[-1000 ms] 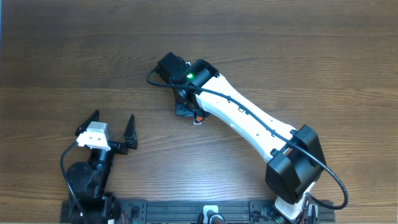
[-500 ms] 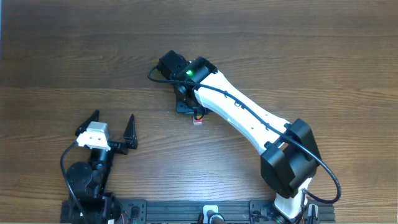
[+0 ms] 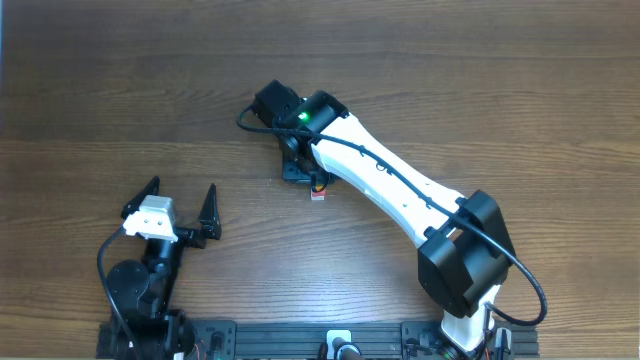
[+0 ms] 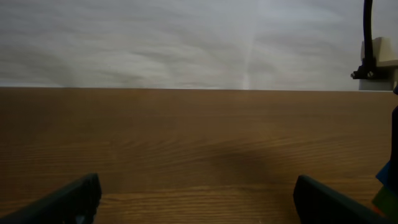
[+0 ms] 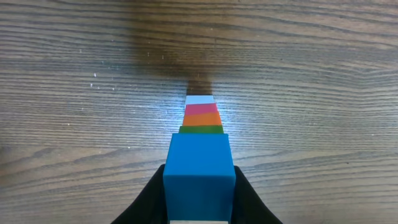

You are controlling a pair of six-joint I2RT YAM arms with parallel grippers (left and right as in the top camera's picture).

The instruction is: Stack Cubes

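In the right wrist view a stack of cubes stands on the wooden table: white (image 5: 199,99) lowest, then pink (image 5: 200,108), orange (image 5: 202,118), green (image 5: 200,129), and a blue cube (image 5: 199,158) on top. My right gripper (image 5: 199,196) is shut on the blue cube, one dark finger pressed against each of its sides. In the top view the right gripper (image 3: 298,165) sits left of the table's middle, with a sliver of the stack (image 3: 318,192) showing beside it. My left gripper (image 3: 180,208) stays open near its base, holding nothing.
Bare wooden table (image 3: 480,100) surrounds the stack on all sides. In the left wrist view, the edge of the stack (image 4: 387,186) and part of the right arm (image 4: 379,56) show far off to one side.
The right arm's elbow has shifted slightly to the left, and the gripper has barely moved over the stack. The left arm has not moved.
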